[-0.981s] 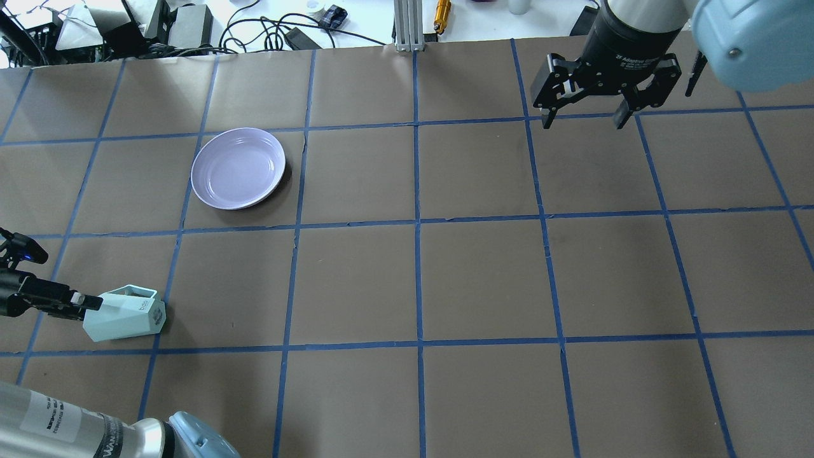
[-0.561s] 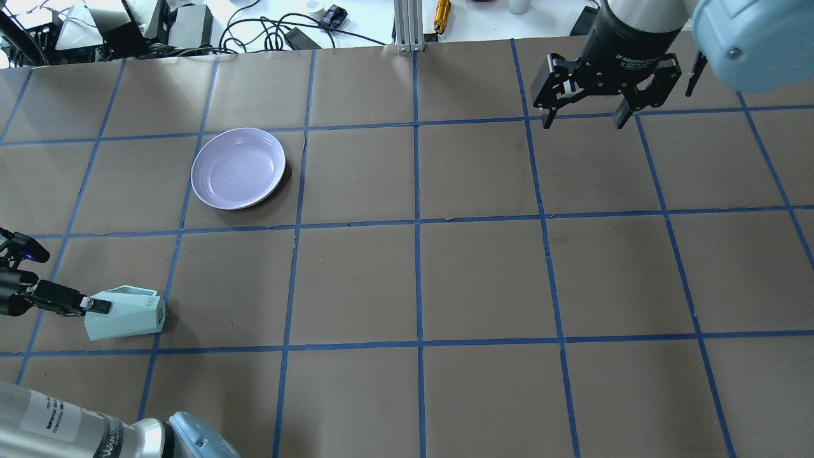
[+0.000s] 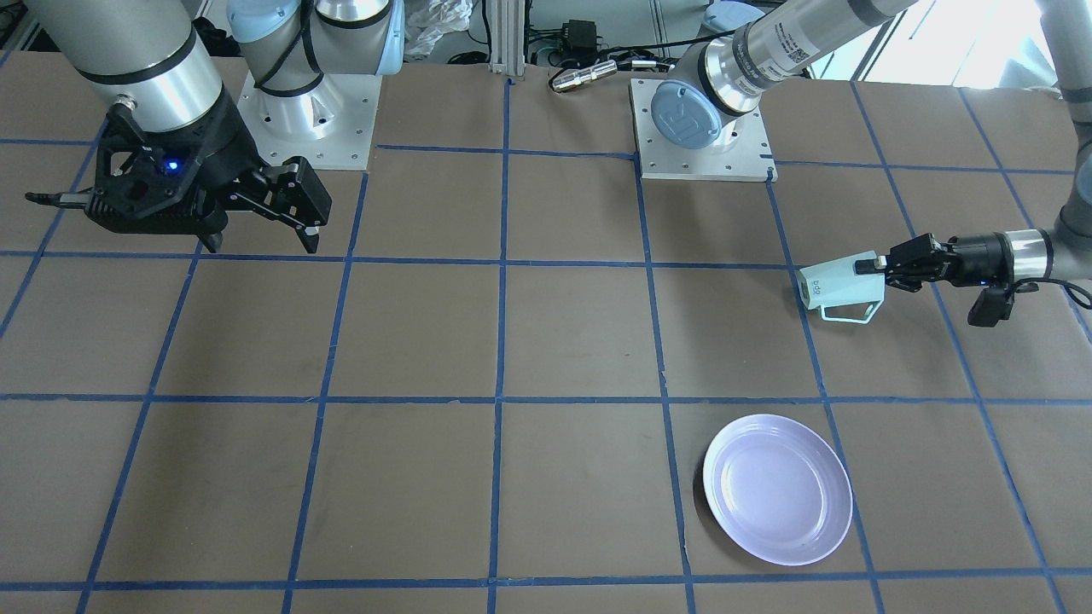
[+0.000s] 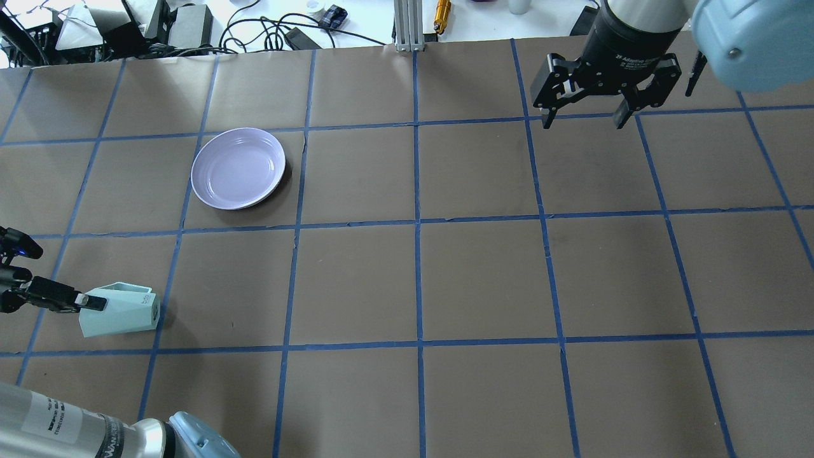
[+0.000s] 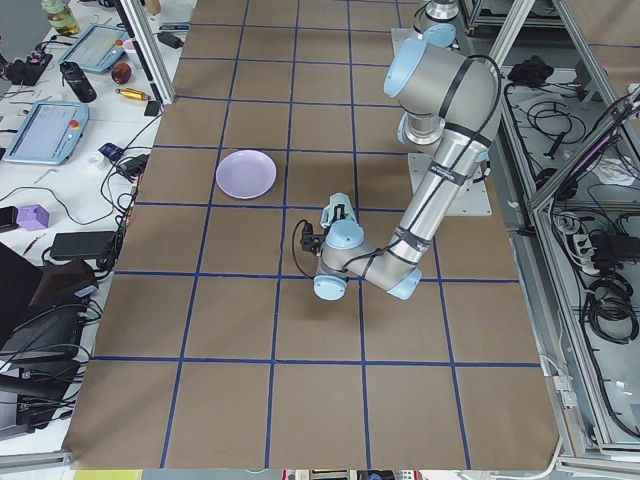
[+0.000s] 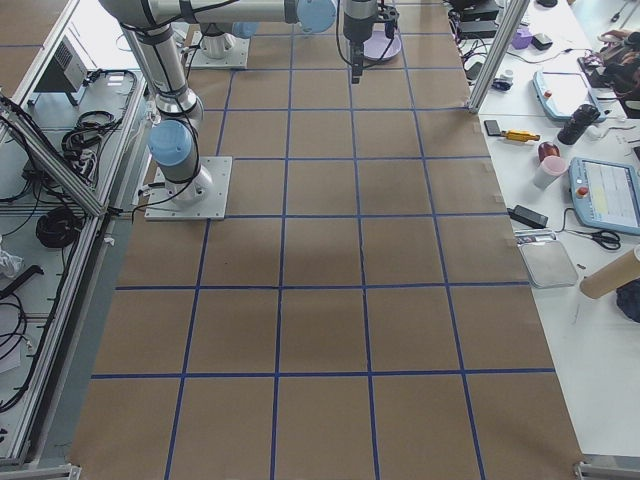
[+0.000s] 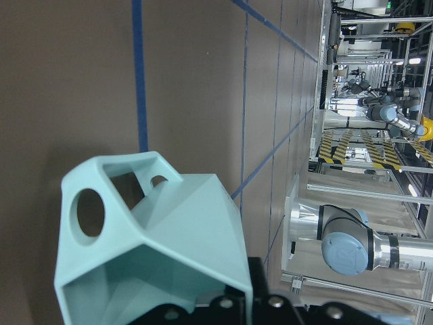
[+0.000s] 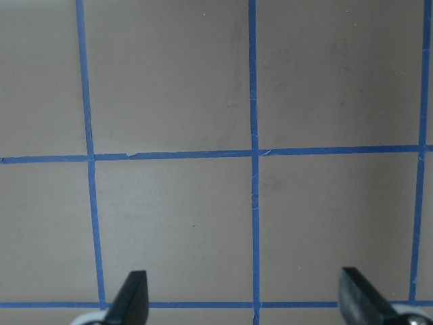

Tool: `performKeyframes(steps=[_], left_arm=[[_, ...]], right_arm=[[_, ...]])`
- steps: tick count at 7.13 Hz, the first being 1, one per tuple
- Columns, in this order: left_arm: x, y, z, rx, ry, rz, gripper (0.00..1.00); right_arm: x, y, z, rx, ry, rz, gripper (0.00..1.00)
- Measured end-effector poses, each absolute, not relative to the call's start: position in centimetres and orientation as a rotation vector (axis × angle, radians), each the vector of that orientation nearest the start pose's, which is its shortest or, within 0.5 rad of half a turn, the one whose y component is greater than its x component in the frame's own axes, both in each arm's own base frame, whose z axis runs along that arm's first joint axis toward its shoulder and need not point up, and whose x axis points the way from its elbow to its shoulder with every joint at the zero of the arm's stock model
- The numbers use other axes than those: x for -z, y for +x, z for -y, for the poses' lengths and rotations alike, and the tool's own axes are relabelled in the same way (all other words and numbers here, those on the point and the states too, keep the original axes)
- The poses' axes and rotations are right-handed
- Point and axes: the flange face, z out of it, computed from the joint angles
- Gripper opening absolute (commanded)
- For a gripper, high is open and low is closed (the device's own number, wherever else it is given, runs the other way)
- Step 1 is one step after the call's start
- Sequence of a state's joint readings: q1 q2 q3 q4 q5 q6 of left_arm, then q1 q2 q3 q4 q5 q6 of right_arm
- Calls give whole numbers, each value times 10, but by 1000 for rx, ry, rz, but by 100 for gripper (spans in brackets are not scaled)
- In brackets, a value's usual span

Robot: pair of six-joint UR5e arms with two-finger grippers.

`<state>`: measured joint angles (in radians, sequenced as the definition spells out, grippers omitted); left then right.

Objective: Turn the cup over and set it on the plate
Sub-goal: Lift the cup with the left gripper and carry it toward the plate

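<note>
Faceted mint cup (image 4: 122, 313) in nearly the same place now, sideways in left claw (image 4: 93, 305)

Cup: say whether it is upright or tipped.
Tipped: the cup lies sideways, lettered base pointing away from the left gripper gripping its rim.

Silver tubular arm links (image 3: 119, 43) carry pale blue joint caps (image 3: 682, 119) and white printed labels (image 4: 54, 416); the right pincer (image 4: 582, 123) is black.
</note>
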<state>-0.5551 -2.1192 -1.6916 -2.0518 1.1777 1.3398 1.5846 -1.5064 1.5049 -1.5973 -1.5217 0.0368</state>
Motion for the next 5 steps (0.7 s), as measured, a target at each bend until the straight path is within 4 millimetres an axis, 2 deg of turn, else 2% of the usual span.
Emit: performKeyframes(steps=[2,5], left_arm=[[-192,316,411,127,-50,2030,0],[-285,268,440,178,-56,2216,0]], right_arm=[[-491,145,520,41,35,-3091,100],[-491,145,520,41,35,-3091,100]])
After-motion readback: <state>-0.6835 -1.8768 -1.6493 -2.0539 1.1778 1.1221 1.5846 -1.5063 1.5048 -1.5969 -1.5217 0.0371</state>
